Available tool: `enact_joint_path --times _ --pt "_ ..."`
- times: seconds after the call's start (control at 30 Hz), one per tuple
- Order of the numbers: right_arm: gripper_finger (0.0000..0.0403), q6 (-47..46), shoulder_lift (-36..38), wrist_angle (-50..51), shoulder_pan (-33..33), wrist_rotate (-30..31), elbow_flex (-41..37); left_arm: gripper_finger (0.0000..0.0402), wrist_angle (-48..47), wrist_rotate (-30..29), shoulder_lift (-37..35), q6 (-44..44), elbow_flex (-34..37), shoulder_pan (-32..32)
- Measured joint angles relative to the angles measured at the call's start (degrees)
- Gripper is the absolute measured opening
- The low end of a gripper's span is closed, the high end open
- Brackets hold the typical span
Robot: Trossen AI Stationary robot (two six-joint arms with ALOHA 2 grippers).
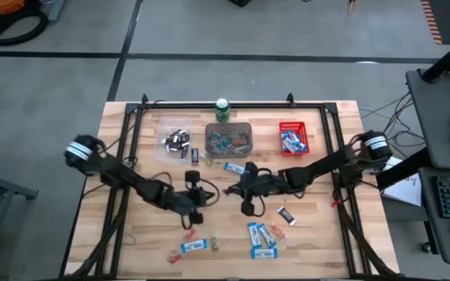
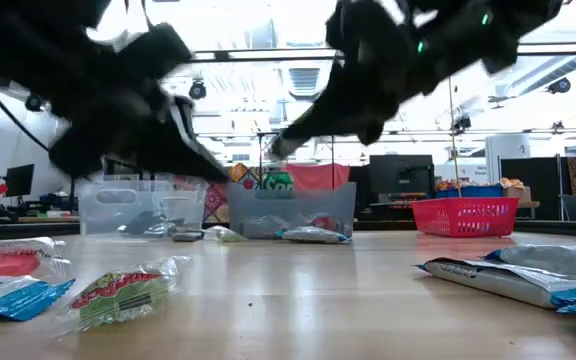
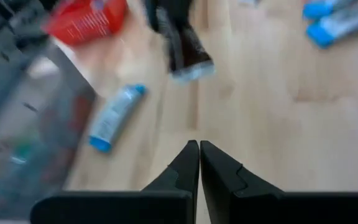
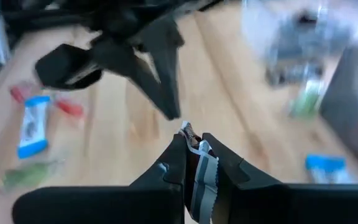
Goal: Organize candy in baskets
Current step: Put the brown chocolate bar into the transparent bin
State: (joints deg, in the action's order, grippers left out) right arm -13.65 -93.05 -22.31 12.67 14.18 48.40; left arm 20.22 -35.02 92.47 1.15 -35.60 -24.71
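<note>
My right gripper (image 1: 238, 188) is over the table's middle, shut on a dark brown mini bar (image 4: 199, 167). My left gripper (image 1: 202, 193) is shut and empty just left of it, fingertips facing it (image 3: 199, 148). The clear basket (image 1: 176, 140), grey basket (image 1: 229, 139) and red basket (image 1: 294, 137) stand in a row at the far side. Each holds some candy. Loose blue-and-white bars (image 1: 261, 236), another dark bar (image 1: 287, 213) and small red and green pieces (image 1: 188, 233) lie flat on the table toward the near edge. My right gripper pinches the dark mini bar between its two fingers, with the bar lying along the fingers. The silver crimped wrapper edge (image 4: 207, 169) shows between them. The bar's free end (image 3: 191, 65) sticks out past the fingertips. The bar is clear of the table.
A green drink can (image 1: 223, 109) stands behind the grey basket at the far edge. A blue bar (image 1: 234, 166) and a dark bar (image 1: 194, 156) lie just in front of the baskets. A black frame rail (image 1: 233, 102) runs around the table. The two grippers are close together.
</note>
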Motion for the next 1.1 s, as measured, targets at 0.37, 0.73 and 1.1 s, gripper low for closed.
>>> enact_joint_path --times 0.37,0.73,1.1 --pt "0.0024 12.14 -0.87 -19.87 3.41 5.44 -1.53 0.0006 18.84 8.71 -23.28 -1.96 11.4 -0.1" --pt "0.0023 22.29 -5.37 -38.13 4.21 5.48 -1.75 0.0138 35.36 7.34 -22.78 3.78 19.48 0.0" --pt "0.0023 29.36 -5.64 -37.99 4.19 5.41 1.61 0.0209 48.86 7.13 -10.2 2.14 16.25 0.07"
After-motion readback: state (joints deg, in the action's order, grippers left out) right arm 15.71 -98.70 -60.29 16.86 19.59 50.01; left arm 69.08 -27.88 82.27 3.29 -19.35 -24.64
